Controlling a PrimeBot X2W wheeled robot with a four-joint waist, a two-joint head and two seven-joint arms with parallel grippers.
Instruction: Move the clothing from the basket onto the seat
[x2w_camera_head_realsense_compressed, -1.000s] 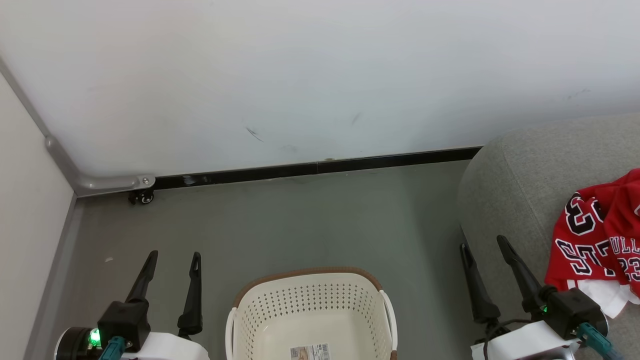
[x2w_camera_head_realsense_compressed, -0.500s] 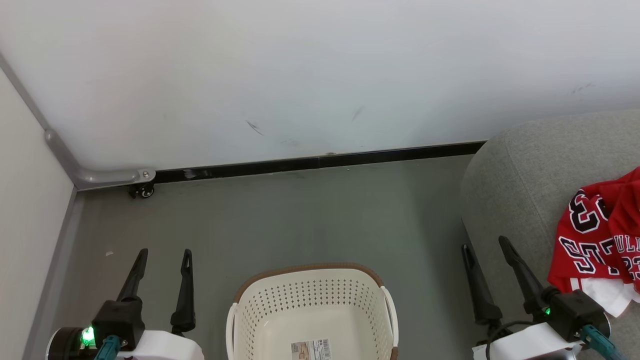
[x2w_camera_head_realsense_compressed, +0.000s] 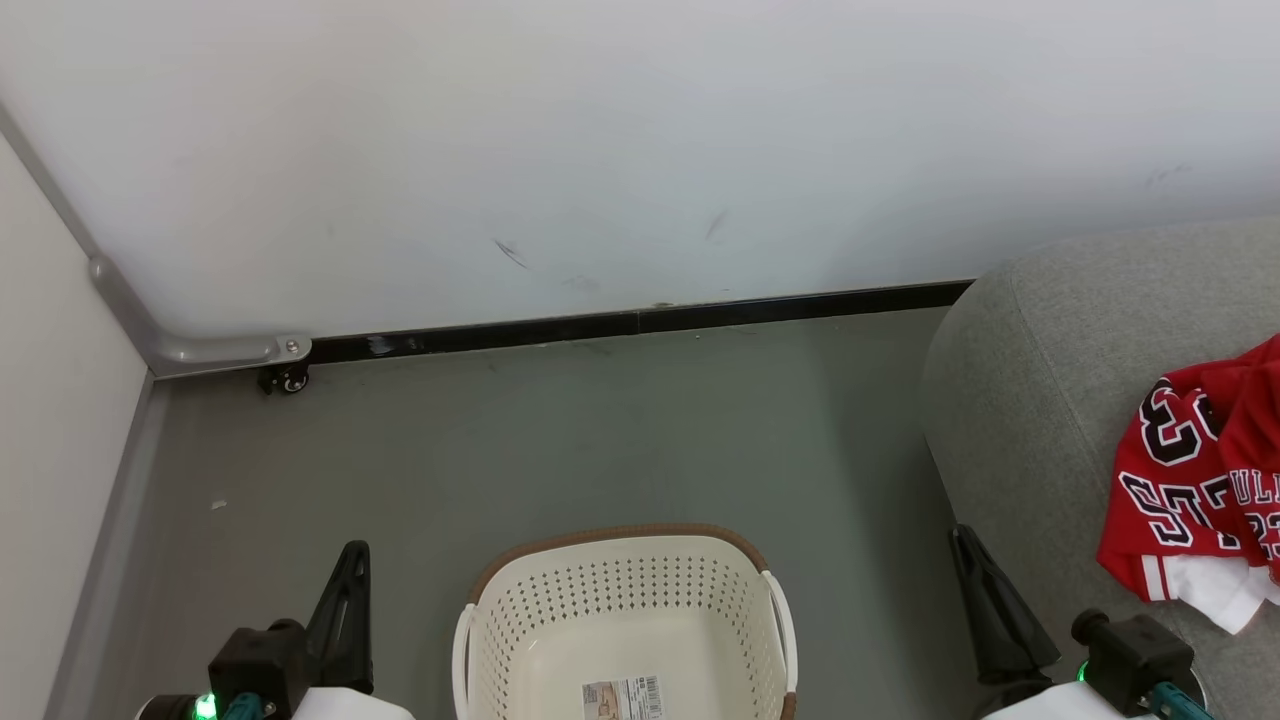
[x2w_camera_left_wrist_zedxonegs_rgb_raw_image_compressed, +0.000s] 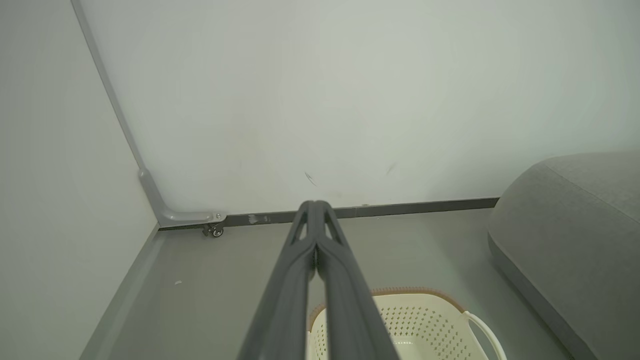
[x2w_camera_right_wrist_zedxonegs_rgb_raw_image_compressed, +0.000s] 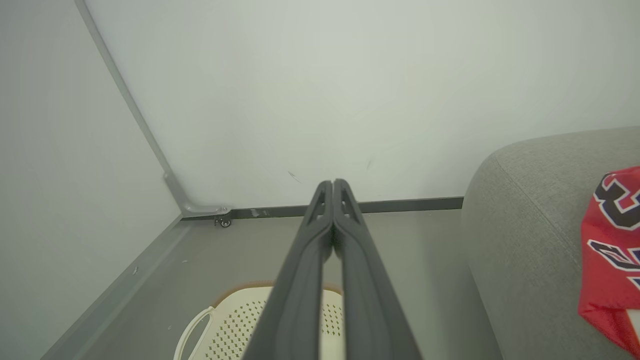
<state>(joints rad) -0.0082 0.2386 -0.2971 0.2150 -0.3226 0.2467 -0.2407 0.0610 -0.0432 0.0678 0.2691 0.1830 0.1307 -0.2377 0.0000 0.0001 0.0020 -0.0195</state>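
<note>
One laundry basket (x2w_camera_head_realsense_compressed: 620, 600) stands on the floor, with one barcode sticker (x2w_camera_head_realsense_compressed: 622, 698) on its inside bottom. There is one grey sofa cushion (x2w_camera_head_realsense_compressed: 1040, 400) and on it one heap of red basketball clothing (x2w_camera_head_realsense_compressed: 1190, 470); how many garments make up the heap cannot be told. Two grippers are in view, the left gripper (x2w_camera_head_realsense_compressed: 356, 552) and the right gripper (x2w_camera_head_realsense_compressed: 962, 535), each with two dark fingers and one green light. Along the wall run one black skirting strip (x2w_camera_head_realsense_compressed: 640, 322), one grey metal bracket (x2w_camera_head_realsense_compressed: 215, 350) and one small caster wheel (x2w_camera_head_realsense_compressed: 287, 380).
</note>
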